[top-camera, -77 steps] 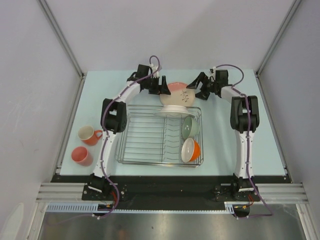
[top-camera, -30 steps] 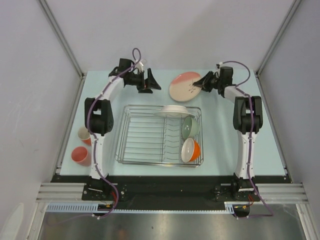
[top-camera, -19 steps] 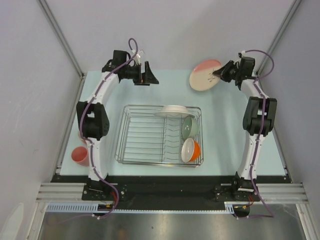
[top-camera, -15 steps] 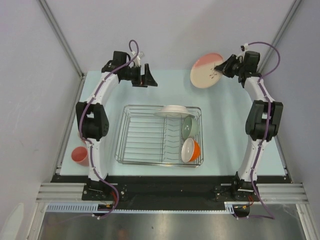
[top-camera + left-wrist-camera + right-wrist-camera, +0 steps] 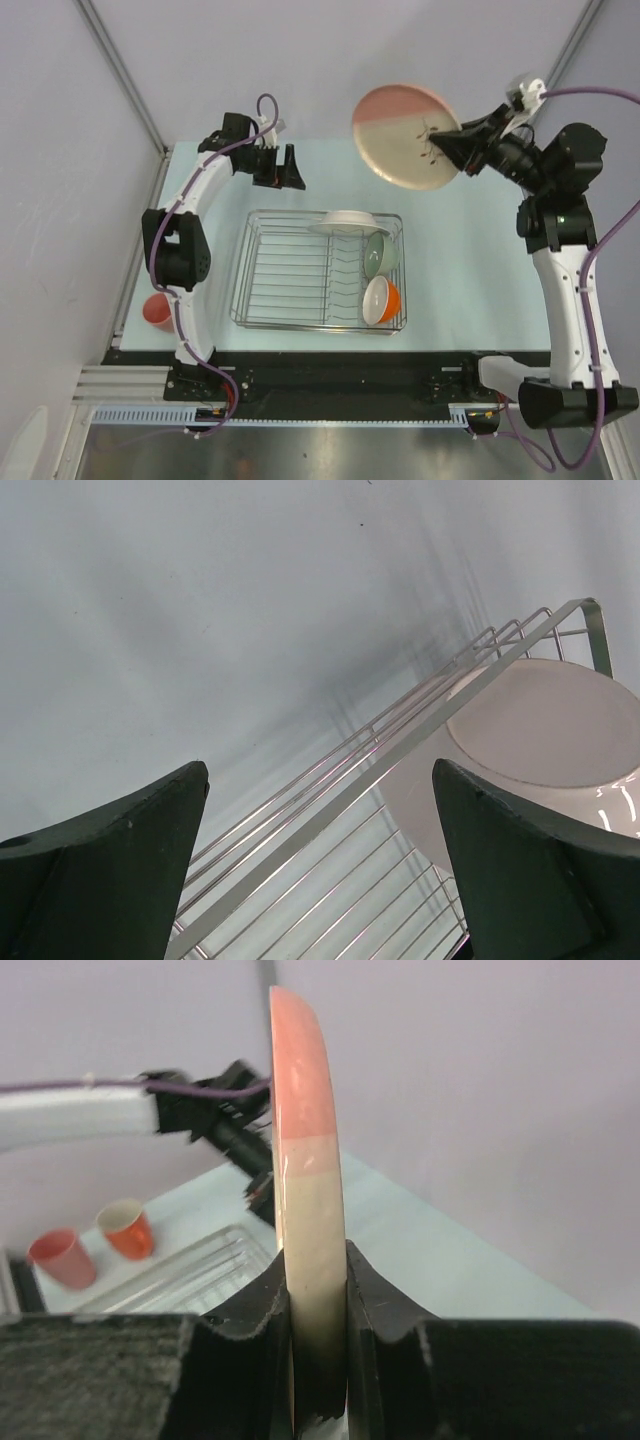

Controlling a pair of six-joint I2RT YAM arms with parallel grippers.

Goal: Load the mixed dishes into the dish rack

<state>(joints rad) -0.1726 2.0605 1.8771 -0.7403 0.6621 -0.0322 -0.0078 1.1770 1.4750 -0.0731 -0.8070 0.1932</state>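
Right gripper (image 5: pixel 447 150) clenched on rim of pink-and-cream plate (image 5: pixel 404 135); plate held edge-on, high over far side of table (image 5: pixel 450 260), well apart from dish rack (image 5: pixel 290 290), likely for upright slotting. Left gripper (image 5: pixel 289 167) released wide, empty, hovering beyond rack's far edge near white shallow bowl (image 5: pixel 347 221), out of plate's path

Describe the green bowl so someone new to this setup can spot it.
Find the chrome wire dish rack on the table. Two bowls stand on edge along its right side; the sage green bowl is the farther one, beside the white shallow bowl at the far rim. Unlike the nearer orange-and-white bowl, it is plain green.
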